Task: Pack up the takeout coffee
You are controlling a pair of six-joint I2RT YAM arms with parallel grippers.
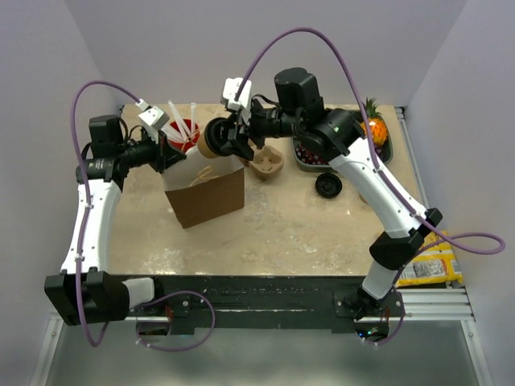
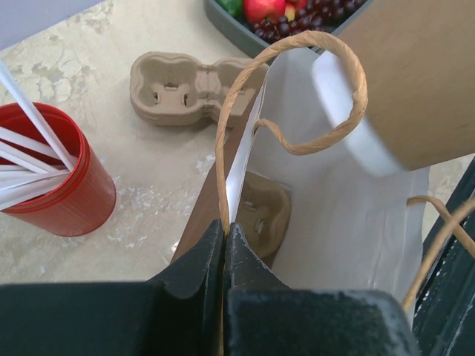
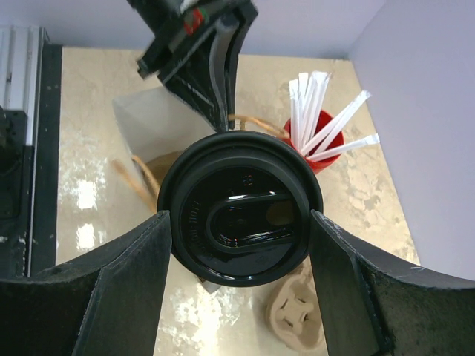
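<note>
The takeout coffee [image 1: 212, 141], a tan paper cup with a black lid [image 3: 239, 208], hangs tilted on its side over the open top of the brown paper bag [image 1: 213, 197]. My right gripper [image 1: 229, 138] is shut on it, with one finger on each side of the lid. In the left wrist view the cup's tan wall and white base rim [image 2: 415, 81] sit above the bag's white inside [image 2: 334, 222]. My left gripper [image 2: 224, 226] is shut on the bag's rim at the foot of a twine handle [image 2: 297, 89]. A pulp cup carrier [image 2: 263, 211] lies in the bag.
A red cup of wrapped straws [image 1: 183, 133] stands behind the bag. A second pulp carrier [image 1: 267, 163] lies to the bag's right, then a loose black lid [image 1: 327, 185], a fruit tray [image 1: 310, 165] and a pineapple [image 1: 372, 127]. A yellow packet [image 1: 430, 265] lies off the table's right edge.
</note>
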